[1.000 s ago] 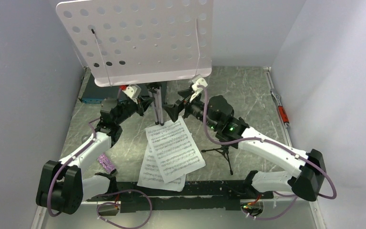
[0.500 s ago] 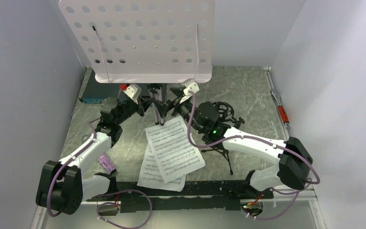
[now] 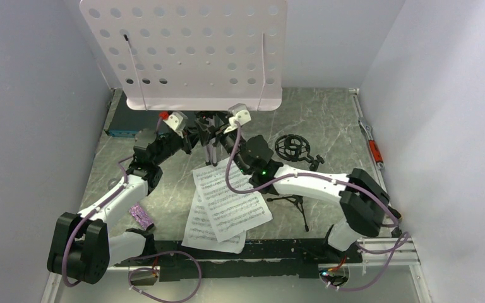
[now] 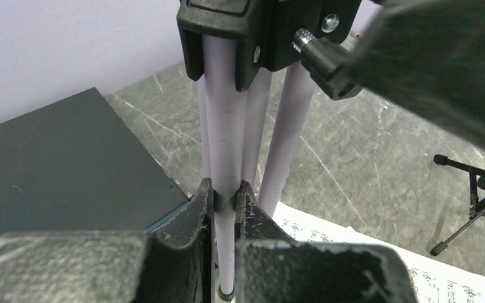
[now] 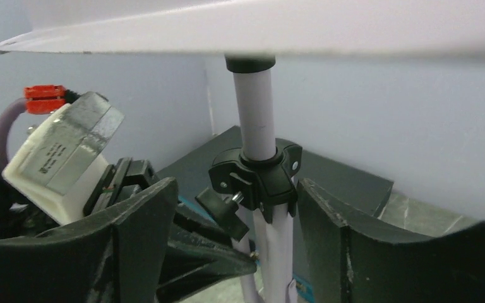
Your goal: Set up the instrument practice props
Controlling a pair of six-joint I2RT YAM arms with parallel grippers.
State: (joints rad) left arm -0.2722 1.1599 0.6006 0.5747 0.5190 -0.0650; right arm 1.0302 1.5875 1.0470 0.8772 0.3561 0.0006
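Observation:
The pale lilac perforated music stand (image 3: 183, 50) stands upright at the back, its folded tripod legs (image 3: 209, 144) below the desk. My left gripper (image 3: 196, 136) is shut on one lilac leg (image 4: 225, 158); its fingertips (image 4: 203, 196) pinch the tube. My right gripper (image 3: 220, 137) is open, its jaws straddling the stand's black collar (image 5: 259, 180) and pole without clamping. Two white sheet-music pages (image 3: 232, 196) lie overlapped on the table. The small black mic stand (image 3: 297, 203) lies right of them, also visible as the mic stand (image 4: 473, 196). The glittery purple microphone (image 3: 142, 216) lies near my left arm.
A flat dark box (image 3: 121, 123) with a blue front edge sits at the back left, behind the stand's legs. A red-handled tool (image 3: 372, 148) lies along the right wall. Walls close in on three sides.
My right arm has swung left to the stand's legs, and its jaws have narrowed around the collar. The stand's desk has straightened a little. The left gripper has kept its hold.

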